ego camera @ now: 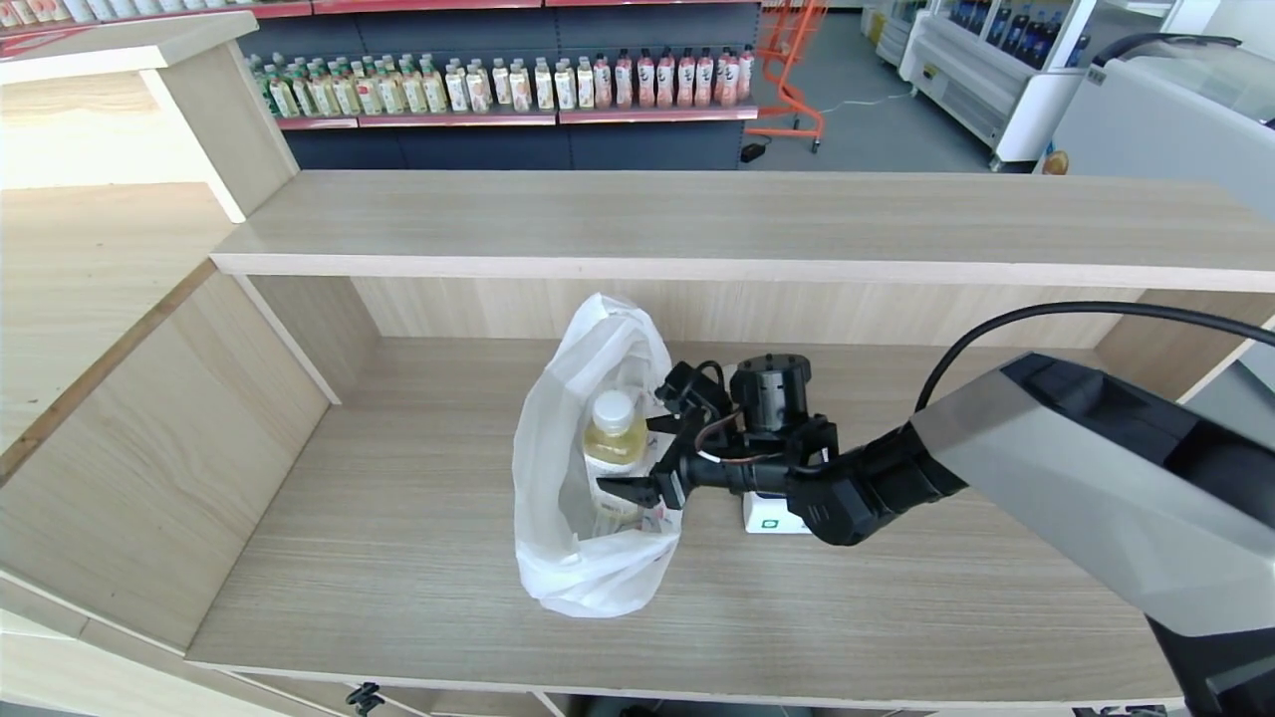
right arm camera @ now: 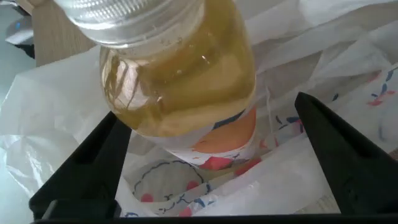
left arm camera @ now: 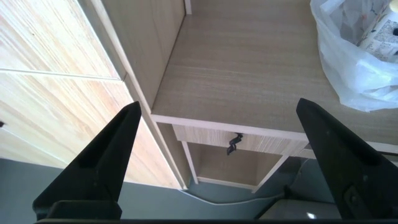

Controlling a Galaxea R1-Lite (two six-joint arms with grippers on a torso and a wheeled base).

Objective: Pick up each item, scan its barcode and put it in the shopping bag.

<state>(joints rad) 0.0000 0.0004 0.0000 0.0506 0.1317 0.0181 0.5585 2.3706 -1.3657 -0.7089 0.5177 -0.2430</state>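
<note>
A white plastic shopping bag [ego camera: 558, 468] stands open on the lower wooden counter [ego camera: 398, 538]. Inside it stands a bottle of yellow drink [ego camera: 615, 438] with a white cap. My right gripper [ego camera: 647, 458] is at the bag's mouth, open, one finger on each side of the bottle [right arm camera: 186, 81], with a gap on only one side. The bottle's label and other printed packaging [right arm camera: 180, 186] show below it in the bag. My left gripper [left arm camera: 217, 162] hangs open and holds nothing, off the counter's front left corner, with the bag [left arm camera: 354, 62] farther off.
A small white box [ego camera: 772, 515] with a green mark sits on the counter under my right arm, just right of the bag. An upper shelf board [ego camera: 697, 219] overhangs the back. Side walls close the counter on the left and right.
</note>
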